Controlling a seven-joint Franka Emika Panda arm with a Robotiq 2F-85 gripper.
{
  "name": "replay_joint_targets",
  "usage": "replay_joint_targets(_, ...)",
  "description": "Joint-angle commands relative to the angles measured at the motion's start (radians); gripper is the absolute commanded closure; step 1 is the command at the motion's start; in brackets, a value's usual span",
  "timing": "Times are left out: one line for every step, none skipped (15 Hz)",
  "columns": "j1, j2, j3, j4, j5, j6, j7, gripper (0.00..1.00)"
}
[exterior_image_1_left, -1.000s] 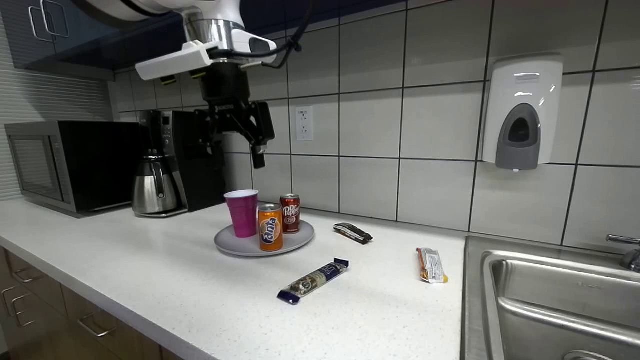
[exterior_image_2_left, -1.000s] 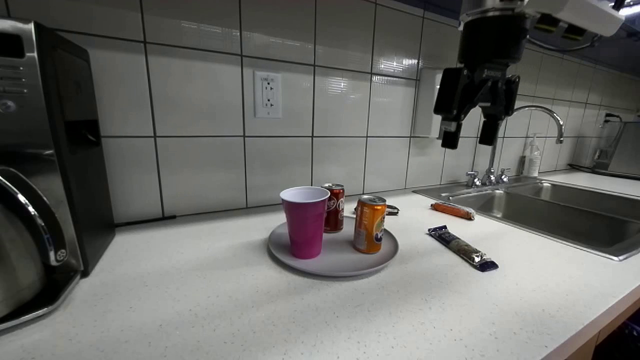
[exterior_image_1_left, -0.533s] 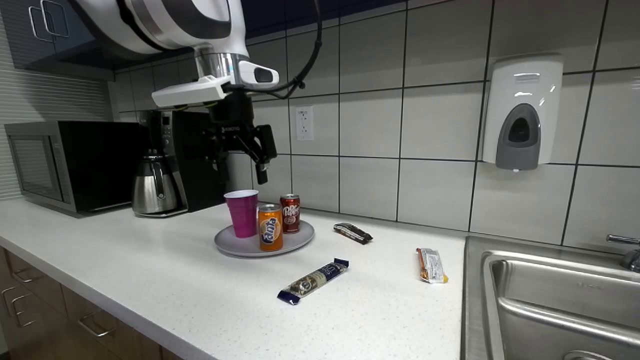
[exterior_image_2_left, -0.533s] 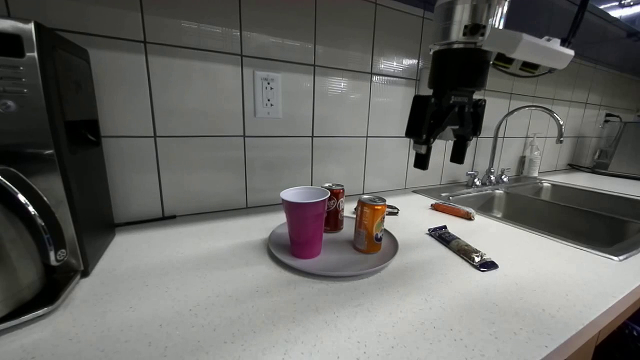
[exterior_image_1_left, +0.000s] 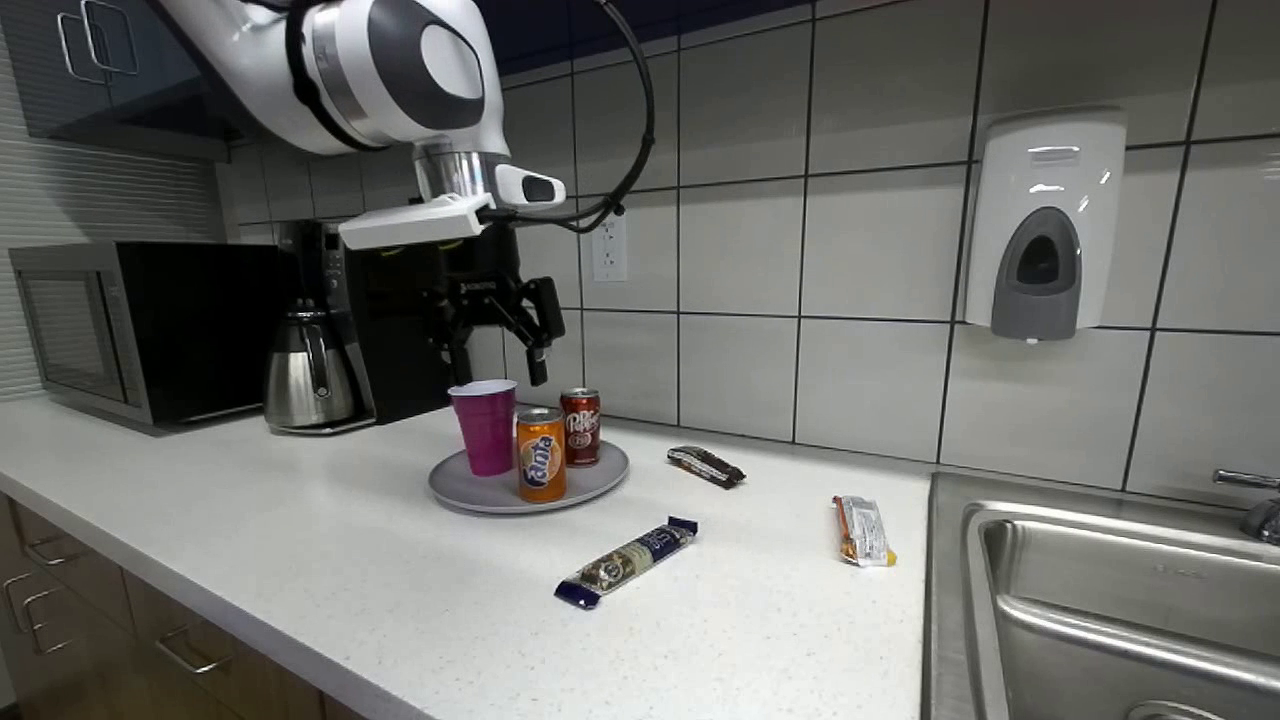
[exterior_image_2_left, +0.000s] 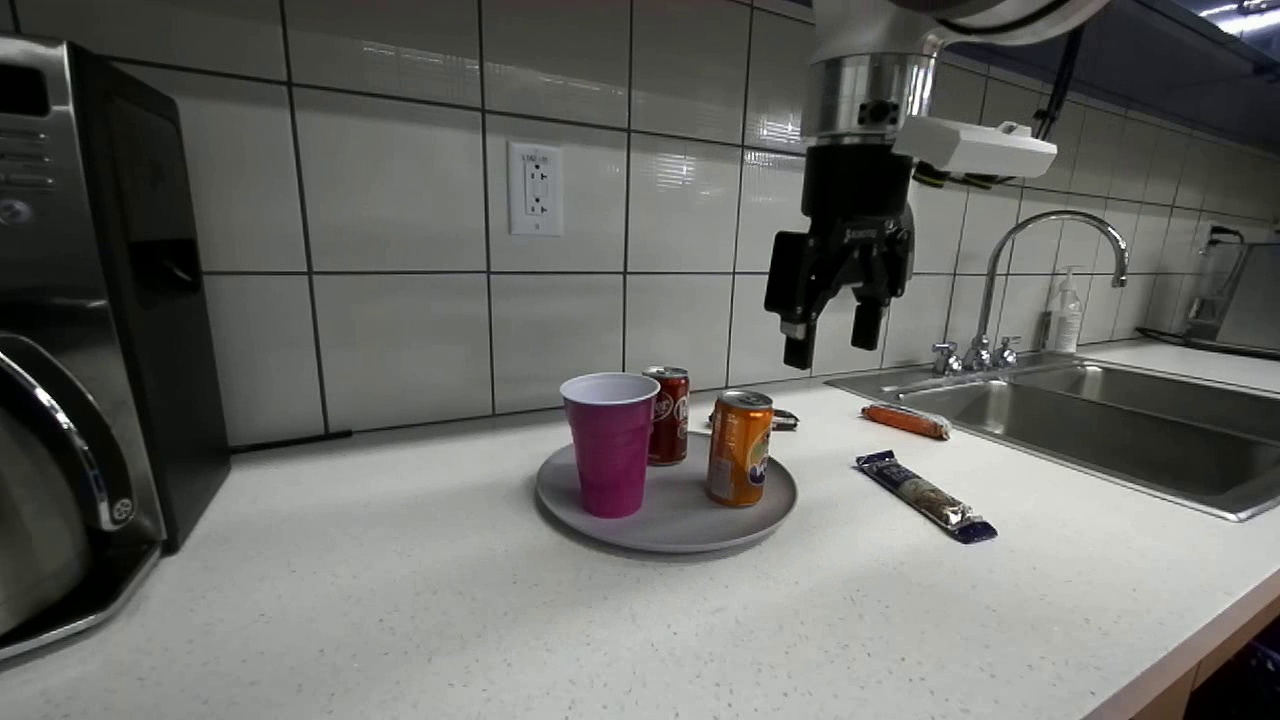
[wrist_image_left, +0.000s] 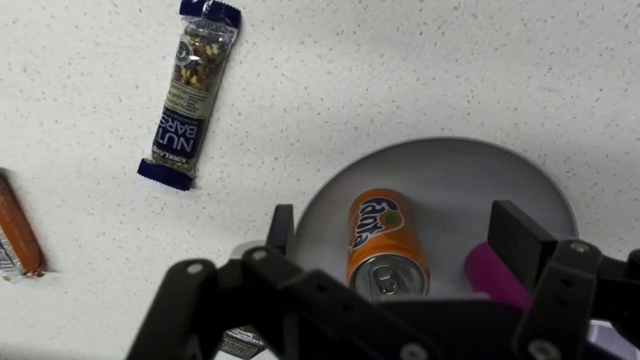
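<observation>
Gripper (exterior_image_2_left: 832, 338) hangs over the counter (exterior_image_2_left: 400, 600), above and to the right of the plate (exterior_image_2_left: 680, 527) in an exterior view, its fingers spread wide with nothing between them and touching nothing. Lower down, on the plate, stand three upright things, each apart from the others: in an exterior view the Fanta (exterior_image_1_left: 541, 457) is at the near side, the cup (exterior_image_1_left: 485, 430) to the left and the Dr Pepper (exterior_image_1_left: 581, 428) at the far right. In the wrist view the Fanta shows between the fingers, while the right-hand finger covers part of the cup; the Dr Pepper is hard to make out there, behind the gripper. The nut bar (wrist_image_left: 190, 95) lies by itself on the counter, to the right of the plate in both exterior views. The step in hand looks like an approach from above, with no grasp made. Going lower would seem to call for centring those wide fingers on a single thing and keeping a fingertip from landing on the cup's rim.
</observation>
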Motion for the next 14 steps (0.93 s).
replay_joint_targets(0.007,0.078,0.003,0.076,-0.053,-0.002,0.029,0.00)
replay_joint_targets(0.009,0.096,0.002,0.092,-0.058,-0.002,0.024,0.00)
replay_joint_targets(0.013,0.112,0.002,0.108,-0.057,-0.003,0.017,0.00)
replay_joint_targets(0.016,0.127,0.002,0.121,-0.056,-0.003,0.013,0.00)
replay_joint_targets(0.020,0.142,0.001,0.135,-0.059,-0.004,0.014,0.00)
replay_joint_targets(0.024,0.157,0.001,0.149,-0.056,-0.006,0.010,0.00)
replay_joint_targets(0.029,0.172,0.000,0.161,-0.057,-0.007,0.010,0.00)
replay_joint_targets(0.032,0.186,-0.001,0.173,-0.055,-0.008,0.008,0.00)
replay_joint_targets(0.035,0.200,-0.002,0.183,-0.052,-0.010,0.006,0.00)
replay_joint_targets(0.037,0.213,-0.003,0.194,-0.055,-0.010,0.007,0.00)
replay_joint_targets(0.039,0.225,-0.003,0.204,-0.051,-0.012,0.003,0.00)
replay_joint_targets(0.041,0.238,-0.004,0.215,-0.050,-0.012,0.002,0.00)
replay_joint_targets(0.042,0.249,-0.005,0.224,-0.049,-0.012,0.001,0.00)
replay_joint_targets(0.042,0.263,-0.006,0.235,-0.048,-0.014,-0.002,0.00)
